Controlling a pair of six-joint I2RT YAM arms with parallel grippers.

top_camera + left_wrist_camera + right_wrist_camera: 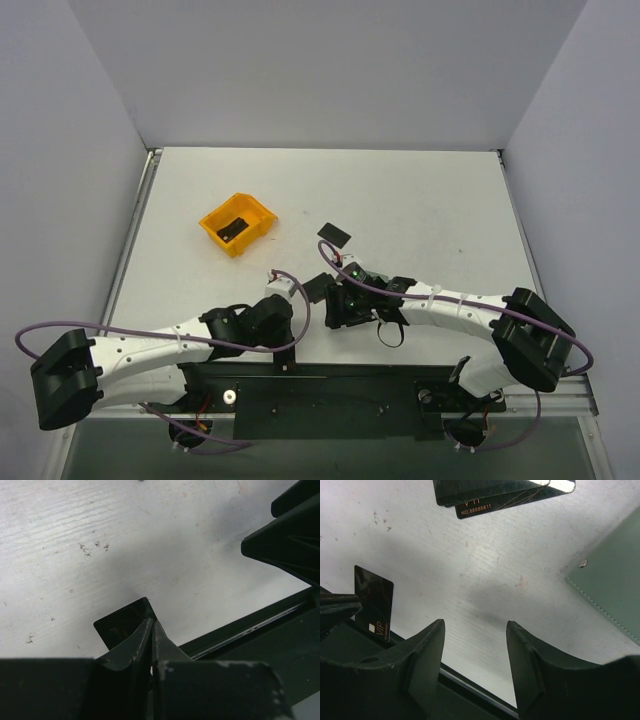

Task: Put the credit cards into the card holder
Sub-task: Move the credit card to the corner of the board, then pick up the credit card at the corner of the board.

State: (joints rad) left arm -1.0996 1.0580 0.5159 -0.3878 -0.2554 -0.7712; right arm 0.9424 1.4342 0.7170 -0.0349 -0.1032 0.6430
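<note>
The left jaws are pressed together over a black card [120, 625], which lies flat at the front edge of the white table [150, 540]. From above, this card shows as a dark strip under the left jaws, at the table's front edge. In the right wrist view the same card lies flat at the left, gold "VIP" lettering near its lower corner.

The right jaws are spread apart with nothing between them, only bare table showing in the gap. The card holder [615, 575] lies flat on the table to their right (sage green, stitched along the edge, a small snap near its corner). It is hidden under the right arm [450, 305] in the overhead view.

Two more cards [495, 491] lie overlapped on the table beyond the right jaws, apart from the card holder. Farther left on the table sits an orange bin [250, 208] with a flat black piece inside, too small to tell for certain.
</note>
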